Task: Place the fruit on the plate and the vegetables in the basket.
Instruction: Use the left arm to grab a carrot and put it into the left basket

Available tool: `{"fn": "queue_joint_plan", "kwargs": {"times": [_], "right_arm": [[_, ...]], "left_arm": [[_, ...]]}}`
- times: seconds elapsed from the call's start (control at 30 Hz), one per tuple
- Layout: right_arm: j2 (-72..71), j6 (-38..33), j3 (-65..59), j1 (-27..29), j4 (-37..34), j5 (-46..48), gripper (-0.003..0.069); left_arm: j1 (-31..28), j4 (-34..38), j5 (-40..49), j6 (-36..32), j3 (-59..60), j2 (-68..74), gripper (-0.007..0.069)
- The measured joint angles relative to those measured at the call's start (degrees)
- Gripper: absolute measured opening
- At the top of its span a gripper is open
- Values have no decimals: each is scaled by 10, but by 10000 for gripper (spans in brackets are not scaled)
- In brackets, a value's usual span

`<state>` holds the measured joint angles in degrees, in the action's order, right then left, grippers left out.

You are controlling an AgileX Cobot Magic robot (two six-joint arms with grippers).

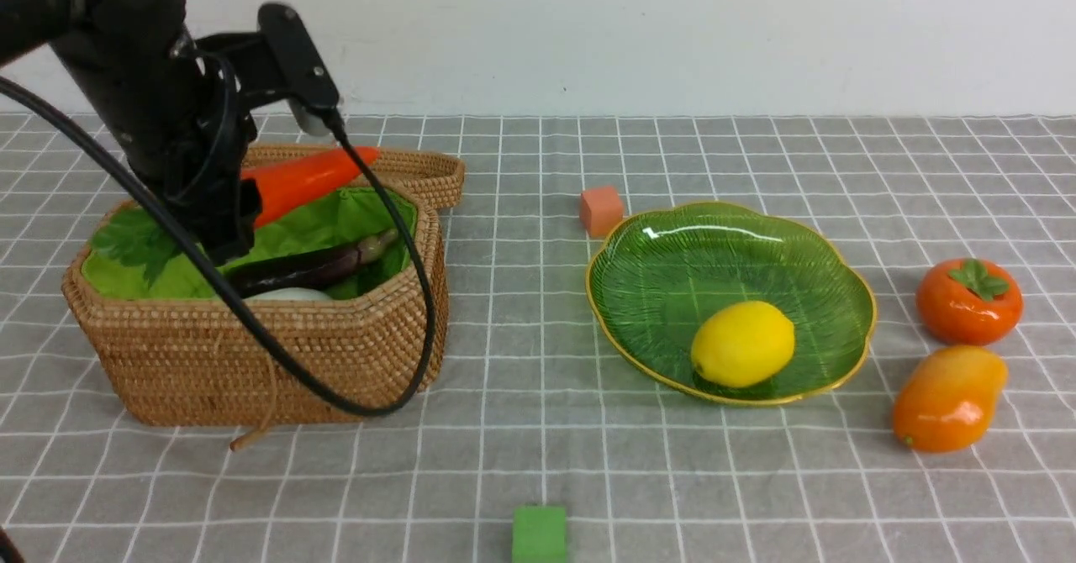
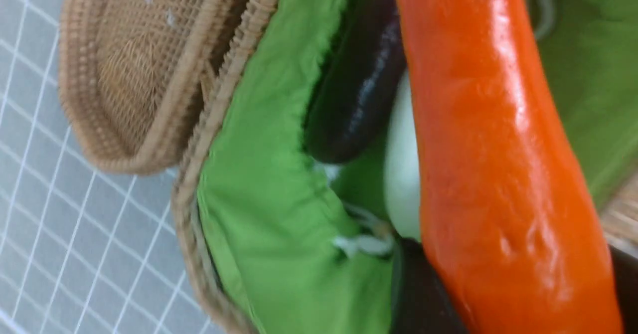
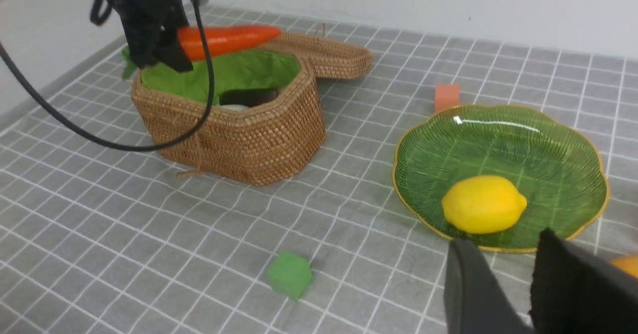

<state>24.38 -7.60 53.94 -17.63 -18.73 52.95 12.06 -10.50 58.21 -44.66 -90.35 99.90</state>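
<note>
Light: we are seeing bright, even overhead light on the desk [image 1: 672, 479].
Shadows: we are finding only soft ones under the lemon [image 1: 743, 344].
Glare: we are catching white streaks on the plate [image 1: 714, 260] and carrot [image 2: 498, 149].
Blur: we are getting a smeared left wrist view.

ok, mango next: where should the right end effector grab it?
Probably across its middle, from straight above. The mango lies flat on the cloth, long axis diagonal. Closing across the short width suits it, and bare cloth shows on either side, clear of the persimmon.
</note>
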Motion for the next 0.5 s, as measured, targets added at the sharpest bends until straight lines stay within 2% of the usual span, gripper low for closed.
{"fn": "queue_joint_plan", "kwargs": {"times": [0.23, 0.33, 0.43, 0.5], "right_arm": [[3, -1, 0, 0, -1, -9, 205], [14, -2, 0, 0, -1, -10, 208], [25, -2, 0, 0, -1, -11, 210], [35, -2, 0, 0, -1, -10, 211]], "left_arm": [[-4, -25, -21, 9, 2, 21, 389], [-4, -32, -2, 9, 2, 21, 544], [-4, -33, 11, 10, 2, 21, 627], [-4, -33, 18, 23, 2, 20, 654]]}}
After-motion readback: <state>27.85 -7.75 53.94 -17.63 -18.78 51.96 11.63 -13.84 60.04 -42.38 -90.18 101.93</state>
